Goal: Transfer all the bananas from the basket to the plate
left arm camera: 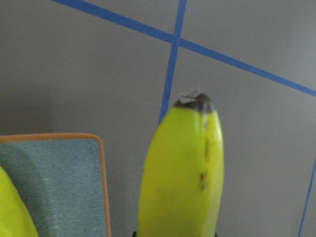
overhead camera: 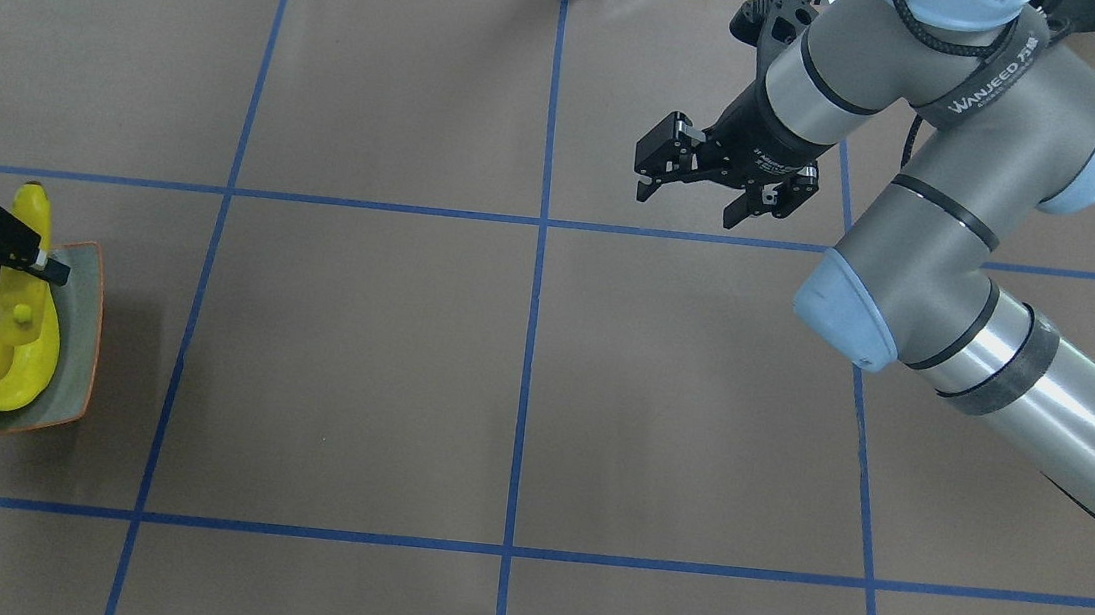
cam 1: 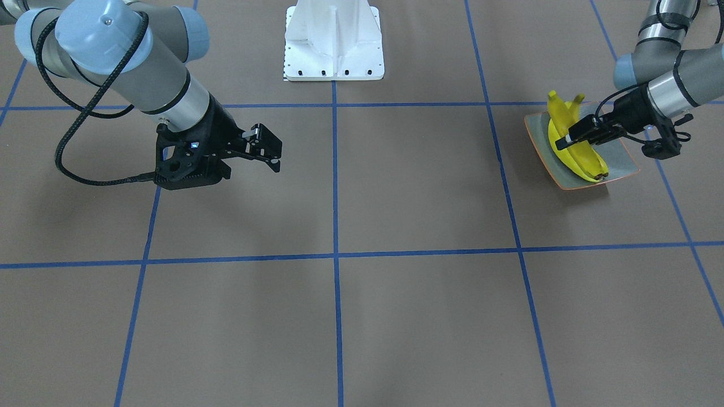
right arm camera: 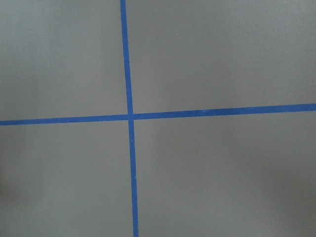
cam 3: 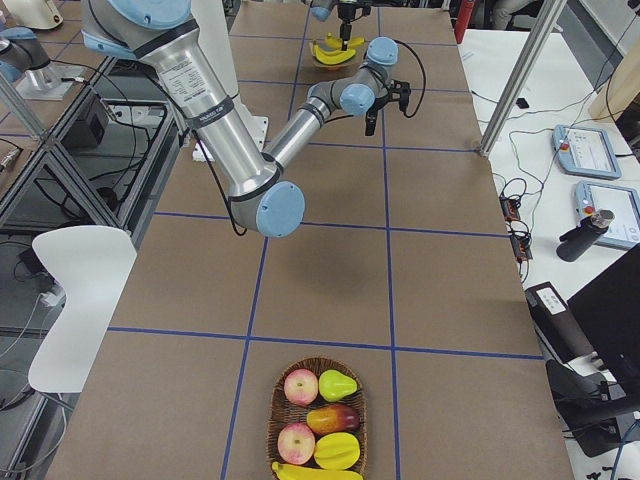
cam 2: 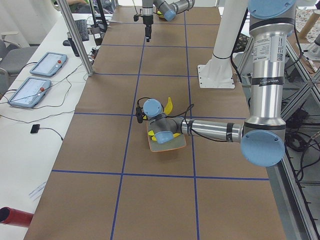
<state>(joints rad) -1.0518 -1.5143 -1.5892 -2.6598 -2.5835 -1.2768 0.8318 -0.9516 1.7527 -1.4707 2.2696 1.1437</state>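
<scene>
My left gripper [overhead camera: 44,264] is shut on a yellow banana [overhead camera: 32,216] and holds it over the far edge of the grey-green plate [overhead camera: 78,343]. In the left wrist view this banana [left arm camera: 182,173] juts forward, its dark tip past the plate's orange rim [left arm camera: 101,177]. Two more bananas [overhead camera: 28,363] lie on the plate. The front view shows the held banana [cam 1: 560,113] and one lying banana [cam 1: 585,161]. The basket [cam 3: 318,420] sits far off at the table's right end with one banana [cam 3: 315,472] at its near edge. My right gripper [overhead camera: 686,205] is open and empty above bare table.
The basket also holds two apples [cam 3: 300,385], a pear [cam 3: 338,384] and other fruit. The robot's white base [cam 1: 334,42] stands at the table's middle rear. Blue tape lines [right arm camera: 129,116] cross the brown table. Tablets [cam 2: 47,64] lie on a side desk.
</scene>
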